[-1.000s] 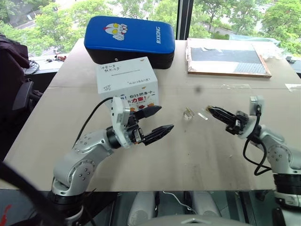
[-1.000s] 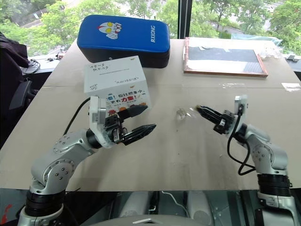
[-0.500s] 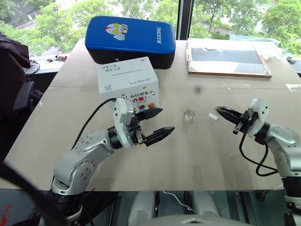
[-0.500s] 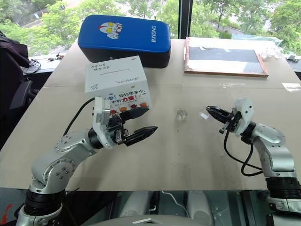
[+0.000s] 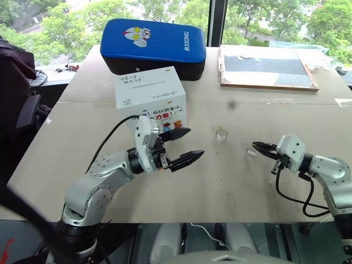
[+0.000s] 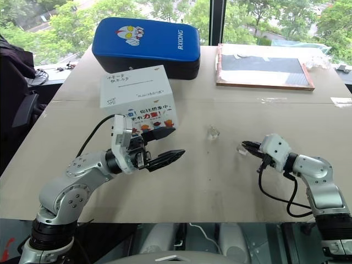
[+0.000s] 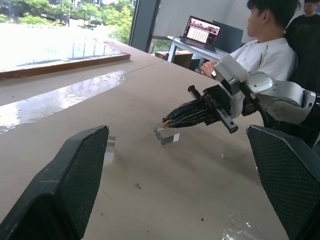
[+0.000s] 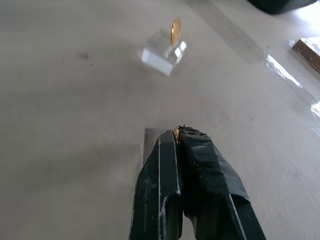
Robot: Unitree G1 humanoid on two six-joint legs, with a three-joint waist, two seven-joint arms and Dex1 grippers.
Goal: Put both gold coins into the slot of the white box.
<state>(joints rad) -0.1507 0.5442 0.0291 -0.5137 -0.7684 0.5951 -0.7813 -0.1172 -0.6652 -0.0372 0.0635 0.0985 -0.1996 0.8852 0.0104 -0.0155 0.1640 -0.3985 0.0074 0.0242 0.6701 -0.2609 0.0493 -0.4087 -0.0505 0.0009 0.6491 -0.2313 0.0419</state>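
While my left gripper [image 5: 184, 146] gapes beside the white box [image 5: 150, 96], my right gripper [image 8: 176, 134] pinches a gold coin [image 8: 175, 131] above the table [image 5: 231, 181].

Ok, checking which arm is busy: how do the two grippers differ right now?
The left gripper has jaws wide open, empty, beside the white box. The right gripper has jaws shut on a gold coin, low over the table. Both have black fingers.
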